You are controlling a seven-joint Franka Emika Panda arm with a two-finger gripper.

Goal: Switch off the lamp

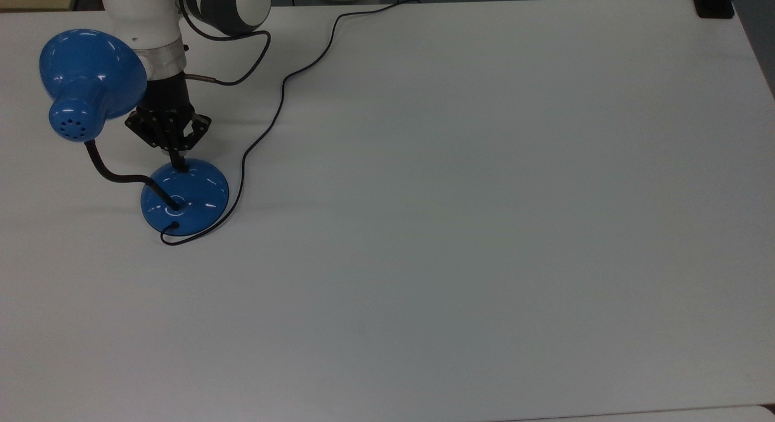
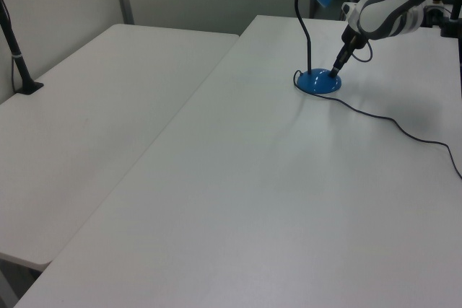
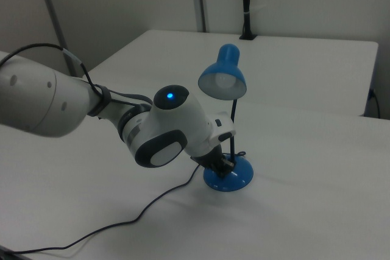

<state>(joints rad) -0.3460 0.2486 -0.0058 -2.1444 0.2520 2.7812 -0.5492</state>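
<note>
- Lamp (image 1: 184, 195) stands near the far-left corner of the white table (image 1: 484, 228) in the top view, cord (image 1: 266, 125) trailing off toward the rear edge
- Gripper (image 1: 180, 163) bears down on the domed base at its rim nearest the arm, where the switch sits; the tip touches or all but touches it
- Jaws appear pressed together into one narrow point
- Shade (image 3: 223, 80) shows no glow on the table; judged switched off
- Glossy blue enamel shade and base, black flexible gooseneck (image 2: 309, 30), matte table top
</note>
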